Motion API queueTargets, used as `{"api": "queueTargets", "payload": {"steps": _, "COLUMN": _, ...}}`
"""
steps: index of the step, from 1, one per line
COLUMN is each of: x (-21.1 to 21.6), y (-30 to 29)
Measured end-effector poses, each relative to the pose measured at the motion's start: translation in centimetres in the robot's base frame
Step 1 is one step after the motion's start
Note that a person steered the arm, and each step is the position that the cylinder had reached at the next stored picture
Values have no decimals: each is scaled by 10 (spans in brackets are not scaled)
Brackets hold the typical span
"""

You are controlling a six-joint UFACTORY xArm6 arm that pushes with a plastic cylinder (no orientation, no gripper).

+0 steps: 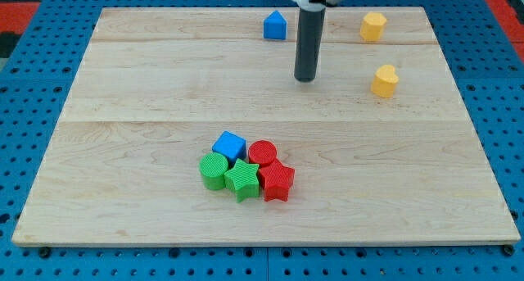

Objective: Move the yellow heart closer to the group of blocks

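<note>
My tip rests on the bench, apart from every block; it is a bare rod and holds nothing. Its upper part is cut off at the view's top. The yellow heart lies to its right, well apart from the group, where the green star partly hides the blue cube.

No readable text, label, brand, number or sign anywhere in the view.
</note>
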State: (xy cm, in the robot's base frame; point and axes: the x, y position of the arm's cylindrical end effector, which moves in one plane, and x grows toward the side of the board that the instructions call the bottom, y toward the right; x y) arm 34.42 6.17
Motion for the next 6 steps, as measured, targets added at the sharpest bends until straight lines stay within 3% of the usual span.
{"api": "queueTargets", "payload": {"steps": 1, "x": -33, "y": 0}}
{"api": "queueTargets", "payload": {"steps": 2, "x": -41, "y": 43}}
{"api": "queueTargets", "payload": {"steps": 4, "x": 20, "y": 139}}
{"api": "queueTargets", "payload": {"steps": 5, "x": 51, "y": 128}}
{"api": "queueTargets", "payload": {"steps": 6, "x": 66, "y": 162}}
